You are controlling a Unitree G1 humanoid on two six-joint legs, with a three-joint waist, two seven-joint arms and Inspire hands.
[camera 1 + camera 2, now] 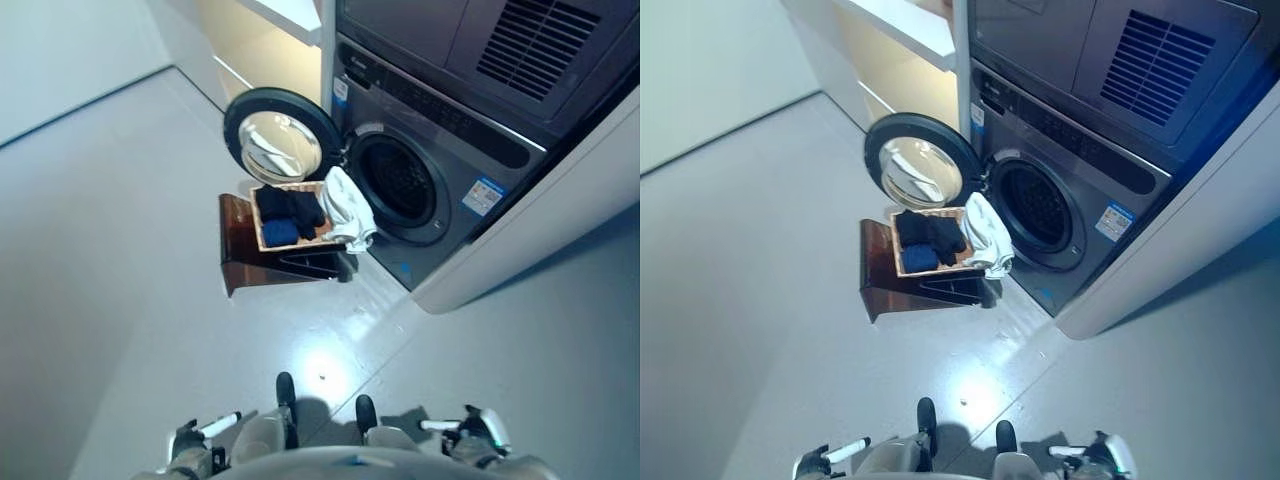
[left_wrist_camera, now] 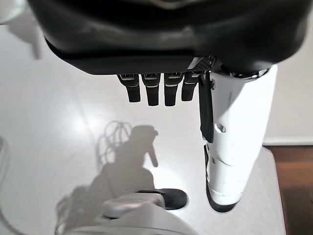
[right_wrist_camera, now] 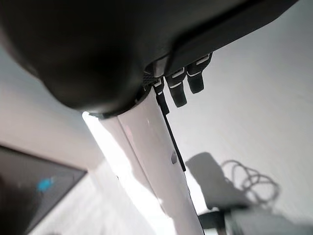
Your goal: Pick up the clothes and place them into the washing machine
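Both hands, left hand (image 2: 161,90) and right hand (image 3: 178,85), hang relaxed, holding nothing. Basket (image 1: 262,240) of dark clothes (image 1: 288,212) (white cloth (image 1: 345,205) over its rim) sits beside the washing machine (image 1: 430,150), whose door (image 1: 280,140) stands open.

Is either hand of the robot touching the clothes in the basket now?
Apart. The left eye view shows the left hand and right hand low, with bare floor before the basket of clothes.

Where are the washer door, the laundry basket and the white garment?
washer door (image 1: 282,143), left eye view, on its round glass.
laundry basket (image 1: 258,216), left eye view, on its left rim.
white garment (image 1: 345,205), left eye view, on the fold draped over the basket's right edge.
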